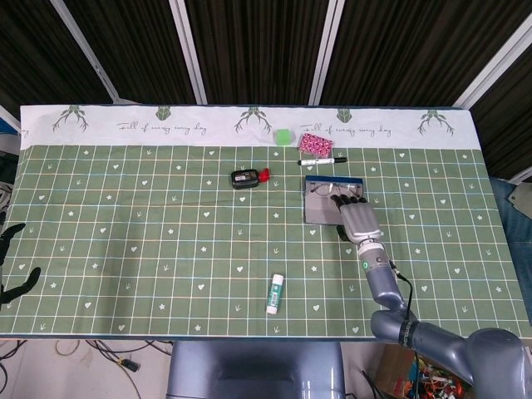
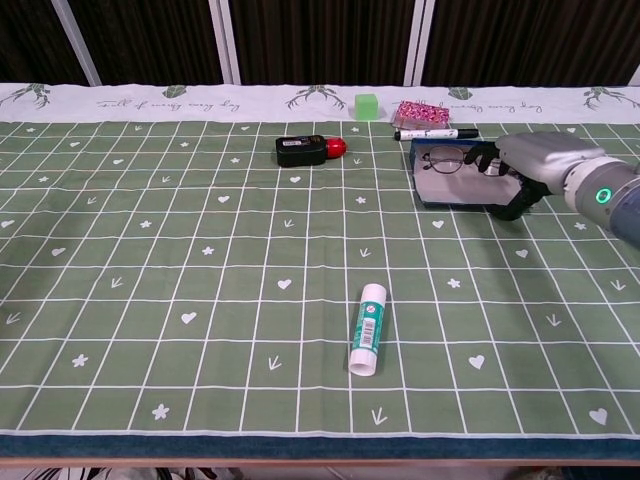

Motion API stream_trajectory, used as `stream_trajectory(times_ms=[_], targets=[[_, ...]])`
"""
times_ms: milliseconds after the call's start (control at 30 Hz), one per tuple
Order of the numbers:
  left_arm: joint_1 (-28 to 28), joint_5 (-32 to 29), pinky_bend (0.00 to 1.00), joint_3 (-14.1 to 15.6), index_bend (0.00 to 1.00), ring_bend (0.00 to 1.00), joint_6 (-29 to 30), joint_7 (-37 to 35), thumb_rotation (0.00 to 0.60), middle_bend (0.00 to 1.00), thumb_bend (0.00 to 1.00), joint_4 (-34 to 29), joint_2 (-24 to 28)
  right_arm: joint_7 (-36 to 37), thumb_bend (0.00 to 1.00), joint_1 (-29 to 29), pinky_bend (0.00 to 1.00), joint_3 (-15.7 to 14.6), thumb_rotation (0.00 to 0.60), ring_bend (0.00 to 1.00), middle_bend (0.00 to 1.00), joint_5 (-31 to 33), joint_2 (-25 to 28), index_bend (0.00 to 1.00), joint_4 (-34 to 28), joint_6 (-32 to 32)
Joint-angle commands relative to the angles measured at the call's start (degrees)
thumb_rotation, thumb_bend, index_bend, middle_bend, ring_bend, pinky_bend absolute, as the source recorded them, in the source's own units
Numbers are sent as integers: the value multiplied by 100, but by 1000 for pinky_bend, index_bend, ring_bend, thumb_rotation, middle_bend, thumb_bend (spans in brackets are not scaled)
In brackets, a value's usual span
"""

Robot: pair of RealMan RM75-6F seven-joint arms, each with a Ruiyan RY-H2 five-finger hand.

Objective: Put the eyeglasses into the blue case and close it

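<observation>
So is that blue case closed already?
No, the blue case stands open, with the eyeglasses visible inside and the right hand holding its front flap.

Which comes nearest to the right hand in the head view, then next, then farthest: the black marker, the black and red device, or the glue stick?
From the right hand:
1. Black marker, just beyond the hand, past the blue case.
2. Glue stick, toward the near edge, to the hand's left.
3. Black and red device, farther left.

The last two are fairly close.

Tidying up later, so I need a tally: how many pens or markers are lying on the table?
1: a marker at the far edge, between the pink patterned pouch and the blue case.
</observation>
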Motion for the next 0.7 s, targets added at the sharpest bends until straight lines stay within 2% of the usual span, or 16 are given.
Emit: stream_trajectory(times_ms=[33,367,700], targets=[[0,-2,0,-1,173,0,0,0,600,0,262,-1,0,-3,470,34,265,37,600,270,238,-22,-23,190,62,-9],[8,-8,0,-5,173,0,6,-19,600,0,262,-5,14,-13,470,317,266,330,600,275,243,100,-248,220,730,-260],[3,-16,0,-8,173,0,-7,-31,600,0,261,-3,17,177,470,573,274,522,600,289,259,-95,-560,268,1518,-158]])
